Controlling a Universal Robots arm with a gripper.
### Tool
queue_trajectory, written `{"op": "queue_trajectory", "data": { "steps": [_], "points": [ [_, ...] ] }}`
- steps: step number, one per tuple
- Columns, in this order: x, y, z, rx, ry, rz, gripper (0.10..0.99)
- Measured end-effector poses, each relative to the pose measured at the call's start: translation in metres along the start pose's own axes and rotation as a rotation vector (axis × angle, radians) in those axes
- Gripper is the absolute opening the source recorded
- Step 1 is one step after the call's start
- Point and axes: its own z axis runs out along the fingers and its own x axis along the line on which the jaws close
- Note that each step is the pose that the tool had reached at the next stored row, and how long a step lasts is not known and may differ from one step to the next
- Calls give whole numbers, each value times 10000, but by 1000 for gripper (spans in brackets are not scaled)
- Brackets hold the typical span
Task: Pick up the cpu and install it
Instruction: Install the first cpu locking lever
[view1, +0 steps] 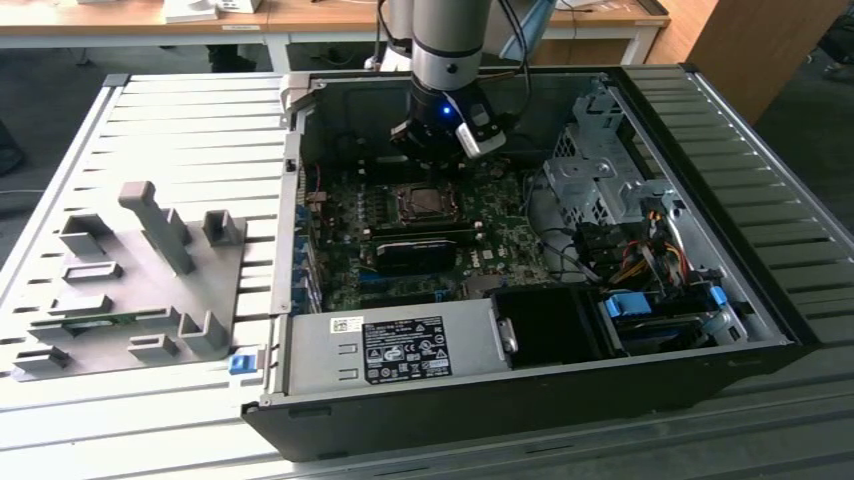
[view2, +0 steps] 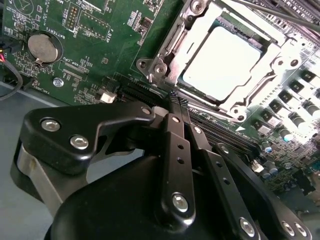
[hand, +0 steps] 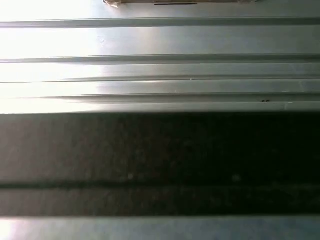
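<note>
Your cpu (view2: 225, 62) already lies silvery side up inside the metal-framed socket (view2: 170, 42) on the green motherboard (view2: 100, 45), and in the exterior view the gripper (view1: 434, 160) hangs inside the open computer case (view1: 721, 130) just above that socket. In the second wrist view its fingers (view2: 176, 107) look pressed together with nothing between them, so you are carrying nothing. By my reading the placing is done, and whatever follows calls for a straight lift clear of the socket frame, leaving the chip undisturbed.

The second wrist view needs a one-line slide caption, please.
Shut claw empty above the motherboard, cpu seated in its socket frame.
</note>
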Motion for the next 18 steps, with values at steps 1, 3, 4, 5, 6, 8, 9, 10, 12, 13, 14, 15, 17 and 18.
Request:
{"op": "queue_trajectory", "data": {
  "steps": [1, 3, 4, 5, 6, 8, 9, 10, 12, 13, 14, 15, 17, 18],
  "points": [
    [0, -1, 0, -1, -1, 0, 106],
    [0, -2, -2, 6, 0, 0, 106],
    [0, -3, -4, 8, 1, 0, 106],
    [0, -3, -6, 8, 1, 0, 106],
    [0, -3, -8, 8, 1, 0, 106],
    [-1, -2, -7, 20, -2, -1, 106],
    [0, -2, -7, 57, -2, -1, 106],
    [0, -3, -5, 97, -3, -1, 106],
    [0, -4, 4, 160, -5, 0, 106],
    [0, -4, 7, 174, -5, 0, 106],
    [0, -5, 11, 187, -4, 0, 106],
    [0, -5, 16, 196, -4, 0, 106],
    [-1, -5, 26, 213, -8, 0, 106],
    [0, -6, 30, 222, -9, -1, 106]
  ]
}}
